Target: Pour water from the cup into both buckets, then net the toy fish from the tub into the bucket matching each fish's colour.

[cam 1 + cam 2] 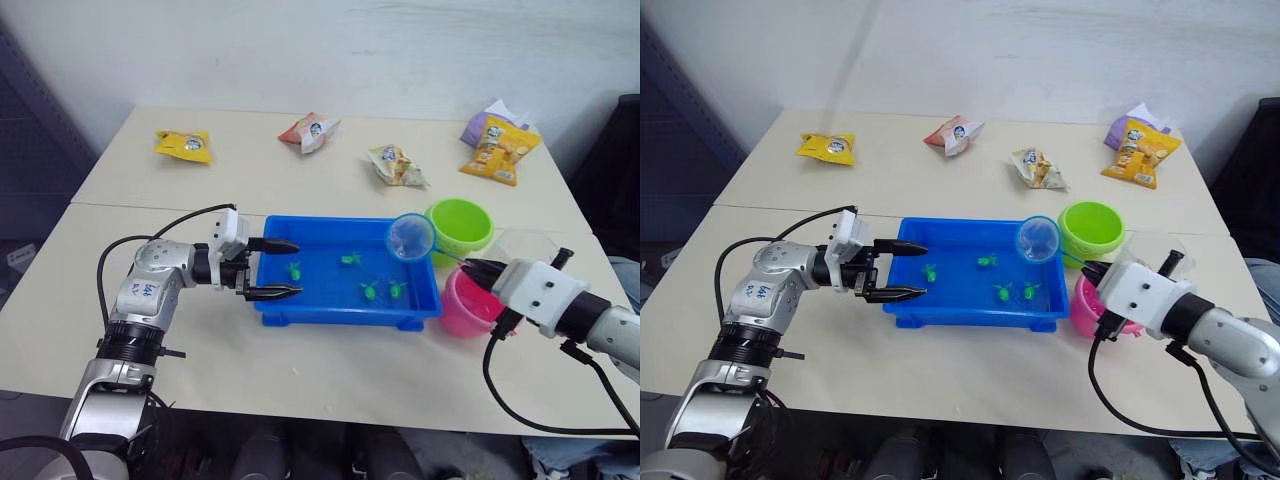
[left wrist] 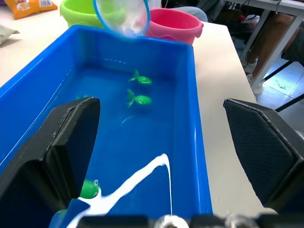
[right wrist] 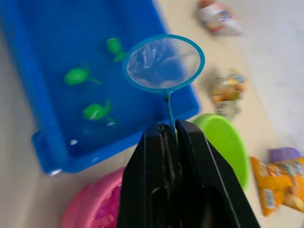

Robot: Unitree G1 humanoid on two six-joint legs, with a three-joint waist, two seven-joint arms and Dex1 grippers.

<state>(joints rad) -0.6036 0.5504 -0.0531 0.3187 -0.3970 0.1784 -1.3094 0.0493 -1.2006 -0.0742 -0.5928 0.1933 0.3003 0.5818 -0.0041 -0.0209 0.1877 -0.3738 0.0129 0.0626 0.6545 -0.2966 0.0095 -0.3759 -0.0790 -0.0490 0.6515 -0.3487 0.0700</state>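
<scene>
A blue tub (image 1: 345, 305) sits on the pale table (image 1: 300, 180) with water in it, and four green fish (image 1: 370, 291) lie in the water. I see no fish in the net (image 1: 411, 236). Its blue hoop hangs above the tub's far right corner, just in front of the green bucket (image 1: 461, 225), and the pale mesh looks bare.

The right gripper (image 3: 173, 130) holds the net's thin handle, its two black fingers pressed tight together on it. That arm reaches in from the right, over the pink bucket (image 1: 468, 302), which stands just beside the tub's right end. The green bucket stands behind the pink one, near the tub's far right corner. Behind the right arm stands the clear cup (image 1: 525, 245), partly hidden.

The left gripper (image 1: 272, 269) sits at the tub's left end with its fingers spread wide, one on each side of the tub's near left corner; whether they touch the rim, I cannot tell. It holds nothing.

Five snack bags lie along the far side of the table: a yellow bag (image 1: 184, 145), a red and white bag (image 1: 309, 131), a pale bag (image 1: 396, 165), an orange bag (image 1: 500, 148) and a purple bag.
</scene>
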